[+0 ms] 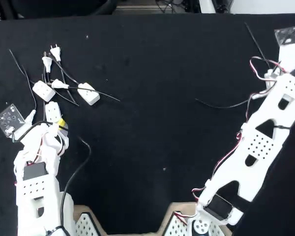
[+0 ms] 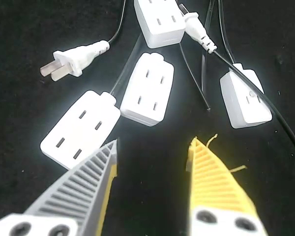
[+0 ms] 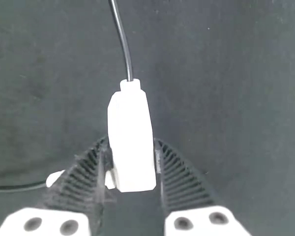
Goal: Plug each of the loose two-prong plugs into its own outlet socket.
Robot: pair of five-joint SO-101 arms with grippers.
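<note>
Several white outlet sockets lie at the table's left: one straight ahead of my left gripper, another by its grey fingertip, a third to the side and a fourth farther off. A loose two-prong plug lies beside them, and a second plug rests against the far socket. My left gripper is open and holds nothing. My right gripper is shut on a white socket block, seen edge-on, whose black cord runs away from it.
Two plugs and thin black cords tangle at the back left. The right arm stretches along the right edge toward the back corner. Another black cord runs from a plug at the right gripper over the dark cloth mid-right.
</note>
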